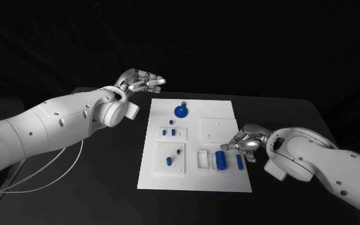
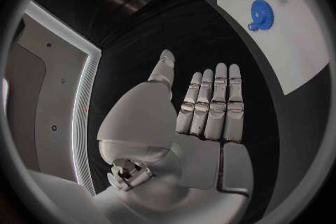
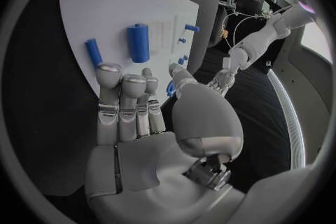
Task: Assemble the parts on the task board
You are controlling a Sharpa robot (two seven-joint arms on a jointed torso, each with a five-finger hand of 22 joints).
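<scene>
The white task board is lying at the frame's centre with blue parts on it, while the left hand is hovering empty, fingers straight, at its upper-left corner and the right hand, also empty, is hanging open-fingered over its lower-right edge.

I see the task board as a flat, matt white plate, apparently plastic, resting on a matt black surface. The blue parts look like smooth plastic with a slight sheen. Both hands, left hand and right hand, present brushed silver metal fingers beneath glossy white arm shells.
</scene>
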